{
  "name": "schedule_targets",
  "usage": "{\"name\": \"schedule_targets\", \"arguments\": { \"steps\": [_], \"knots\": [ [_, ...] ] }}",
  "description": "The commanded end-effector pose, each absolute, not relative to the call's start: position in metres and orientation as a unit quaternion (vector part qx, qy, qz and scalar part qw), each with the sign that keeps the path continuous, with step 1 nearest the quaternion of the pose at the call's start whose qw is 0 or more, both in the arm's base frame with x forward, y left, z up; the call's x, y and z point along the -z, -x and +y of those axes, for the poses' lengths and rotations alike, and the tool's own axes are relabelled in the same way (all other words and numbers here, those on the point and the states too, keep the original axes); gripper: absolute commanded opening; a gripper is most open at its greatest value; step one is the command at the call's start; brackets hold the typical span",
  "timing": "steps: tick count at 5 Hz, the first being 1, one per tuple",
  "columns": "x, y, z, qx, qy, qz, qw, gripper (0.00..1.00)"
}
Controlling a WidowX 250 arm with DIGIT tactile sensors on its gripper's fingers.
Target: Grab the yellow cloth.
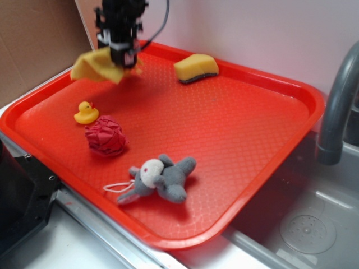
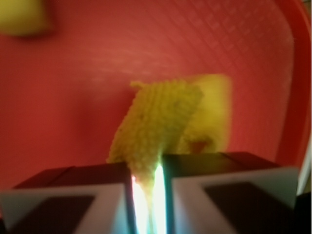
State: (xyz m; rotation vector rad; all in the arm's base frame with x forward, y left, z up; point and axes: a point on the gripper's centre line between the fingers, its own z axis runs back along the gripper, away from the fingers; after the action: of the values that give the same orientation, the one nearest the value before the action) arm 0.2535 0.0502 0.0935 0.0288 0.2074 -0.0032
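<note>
Mustard-yellow terry is at the centre of my wrist view: the yellow cloth (image 2: 161, 129) hangs pinched between the two fingers, which are clenched on a fold with only a bright sliver of gap showing. From the exterior camera I read the red tray (image 1: 263, 168) left to right. At about ten o'clock the gripper (image 1: 123, 56) grasps the yellow cloth (image 1: 95, 66), which droops in floppy folds near the tray's far-left rim; I cannot tell whether its lowest corner touches the tray. Below it, at about nine o'clock, sits a small yellow rubber duck (image 1: 85, 113), and just beside the duck, toward the centre, a crumpled red ball (image 1: 105, 135). At six o'clock a grey stuffed toy (image 1: 161, 178) lies on its side. At twelve o'clock a yellow sponge (image 1: 196, 68) with a dark underside rests near the back rim. At three o'clock, off the tray, a grey faucet (image 1: 336, 106) rises over a steel sink (image 1: 303, 230).
</note>
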Motion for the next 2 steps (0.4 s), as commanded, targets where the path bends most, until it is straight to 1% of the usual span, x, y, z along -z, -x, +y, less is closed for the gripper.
{"name": "schedule_targets", "arguments": {
  "steps": [1, 2],
  "knots": [
    [-0.187, -0.236, 0.001, 0.013, 0.034, 0.049, 0.998, 0.0],
    [-0.208, -0.212, -0.021, 0.022, 0.029, 0.016, 0.999, 0.0]
  ]
}}
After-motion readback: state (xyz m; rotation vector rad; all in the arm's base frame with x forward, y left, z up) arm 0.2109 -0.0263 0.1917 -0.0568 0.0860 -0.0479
